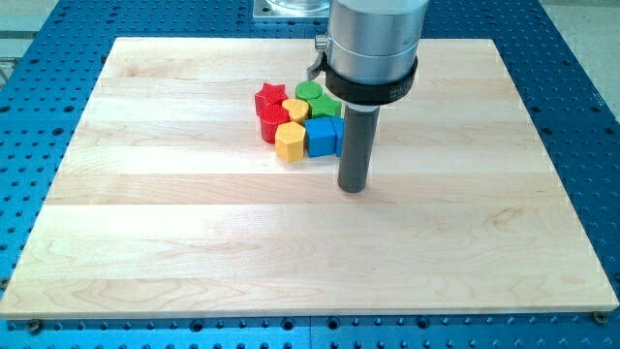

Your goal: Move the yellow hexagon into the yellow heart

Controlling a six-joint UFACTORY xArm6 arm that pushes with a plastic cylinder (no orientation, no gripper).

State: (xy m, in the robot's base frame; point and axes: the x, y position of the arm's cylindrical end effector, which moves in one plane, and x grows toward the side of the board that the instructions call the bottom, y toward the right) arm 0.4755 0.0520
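Note:
The yellow hexagon (290, 142) lies at the front of a tight cluster of blocks in the upper middle of the wooden board (194, 242). The yellow heart (296, 109) sits just behind it, in the cluster's middle, partly hidden by its neighbours. My tip (354, 186) rests on the board to the right of and a little below the hexagon, just past the blue cube (319, 137), apart from the blocks.
The cluster also holds a red star (270, 96), a red block (270, 121) left of the hexagon, a green round block (309, 92), a green block (325, 107) and a second blue block (338, 131) partly behind the rod. A blue perforated table (581, 116) surrounds the board.

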